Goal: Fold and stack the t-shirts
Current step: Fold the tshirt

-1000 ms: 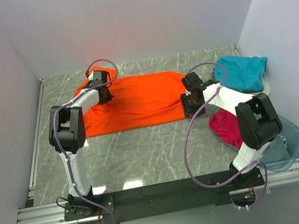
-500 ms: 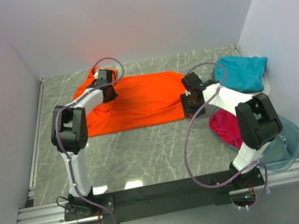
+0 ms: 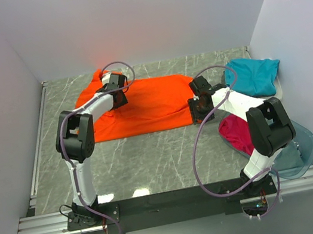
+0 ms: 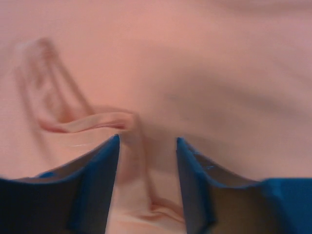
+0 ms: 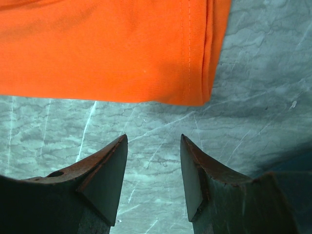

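A bright orange short-sleeved cloth t-shirt lies spread flat along the far middle of the grey marble-patterned worktop. The left gripper sits low over the shirt's far-left part, its blue-padded jaws spread, with a soft raised ridge of orange cloth standing between them — not pinched. The right gripper hovers over bare worktop just off the shirt's near-right corner, jaws apart and empty. A crumpled teal cloth t-shirt sits in the far-right corner. Nearer, by the right edge, a magenta-pink cloth t-shirt lies inside a clear bluish plastic tub.
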Controlling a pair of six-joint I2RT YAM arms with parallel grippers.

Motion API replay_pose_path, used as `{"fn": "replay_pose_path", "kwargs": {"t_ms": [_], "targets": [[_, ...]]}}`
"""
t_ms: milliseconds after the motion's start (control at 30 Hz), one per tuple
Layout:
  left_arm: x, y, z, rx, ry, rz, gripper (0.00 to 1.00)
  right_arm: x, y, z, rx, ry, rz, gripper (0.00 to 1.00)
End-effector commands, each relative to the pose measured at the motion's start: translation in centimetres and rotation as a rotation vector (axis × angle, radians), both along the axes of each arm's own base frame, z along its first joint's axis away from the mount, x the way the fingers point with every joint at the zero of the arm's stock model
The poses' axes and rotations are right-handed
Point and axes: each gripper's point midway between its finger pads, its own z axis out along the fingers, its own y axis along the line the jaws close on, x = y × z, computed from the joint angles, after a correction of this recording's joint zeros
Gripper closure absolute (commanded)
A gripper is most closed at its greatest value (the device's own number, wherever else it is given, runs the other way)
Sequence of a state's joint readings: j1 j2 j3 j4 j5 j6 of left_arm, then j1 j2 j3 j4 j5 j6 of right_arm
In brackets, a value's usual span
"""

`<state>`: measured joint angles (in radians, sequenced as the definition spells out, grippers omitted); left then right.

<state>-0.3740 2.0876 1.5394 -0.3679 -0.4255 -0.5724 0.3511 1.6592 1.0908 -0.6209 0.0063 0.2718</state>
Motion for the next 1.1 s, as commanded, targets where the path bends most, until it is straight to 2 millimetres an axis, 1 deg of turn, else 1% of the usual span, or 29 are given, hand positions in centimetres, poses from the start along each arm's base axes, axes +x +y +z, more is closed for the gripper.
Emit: {"fn": "replay_pose_path", "kwargs": {"t_ms": [0, 33, 100, 267, 300, 333, 500, 567, 667, 767, 867, 900, 967, 1033, 1067], "targets": [[-0.1, 2.6, 2.4, 0.042, -0.044, 0.127, 0.42, 0.3, 0.6, 0.6, 0.015, -0.023, 0.004, 0.45], [-0.1, 2.8, 2.4, 0.044, -0.041, 0.137, 0.33, 0.2, 0.6, 0.7, 0.016, -0.024, 0.004, 0.45], [0.1, 3.1, 2.3, 0.045, -0.043, 0.143, 0.31, 0.3, 0.7, 0.7, 0.018, -0.027, 0.006, 0.45], [1.0, 3.2, 2.2, 0.044, -0.054, 0.128, 0.35, 0.1, 0.6, 0.7, 0.016, -0.024, 0.004, 0.46], [1.0, 3.2, 1.5, 0.045, -0.038, 0.122, 0.37, 0.2, 0.7, 0.8, 0.017, -0.027, 0.005, 0.45], [1.2, 3.2, 1.5, 0.048, -0.035, 0.121, 0.38, 0.2, 0.6, 0.7, 0.017, -0.026, 0.004, 0.45], [1.1, 3.1, 0.6, 0.055, -0.010, 0.109, 0.47, 0.2, 0.6, 0.7, 0.016, -0.024, 0.004, 0.45], [1.1, 3.1, 0.4, 0.057, -0.007, 0.104, 0.48, 0.2, 0.7, 0.7, 0.017, -0.022, 0.004, 0.45], [1.2, 3.1, -0.4, 0.069, 0.019, 0.097, 0.51, 0.2, 0.7, 0.7, 0.015, -0.021, 0.005, 0.46], [1.1, 3.1, -0.6, 0.071, 0.025, 0.100, 0.55, 0.2, 0.7, 0.7, 0.017, -0.024, 0.005, 0.45], [1.1, 3.0, -0.6, 0.069, 0.022, 0.095, 0.61, 0.2, 0.7, 0.6, 0.015, -0.020, 0.005, 0.45], [1.1, 3.0, -0.6, 0.070, 0.022, 0.093, 0.66, 0.3, 0.8, 0.7, 0.017, -0.024, 0.005, 0.45], [1.2, 3.0, -0.8, 0.075, 0.029, 0.087, 0.72, 0.2, 0.7, 0.6, 0.017, -0.019, 0.003, 0.45], [1.2, 3.1, -0.8, 0.083, 0.031, 0.089, 0.81, 0.2, 0.7, 0.6, 0.018, -0.022, 0.004, 0.45], [1.3, 3.2, -0.4, 0.084, 0.021, 0.093, 0.86, 0.2, 0.6, 0.6, 0.016, -0.021, 0.002, 0.45]]}}
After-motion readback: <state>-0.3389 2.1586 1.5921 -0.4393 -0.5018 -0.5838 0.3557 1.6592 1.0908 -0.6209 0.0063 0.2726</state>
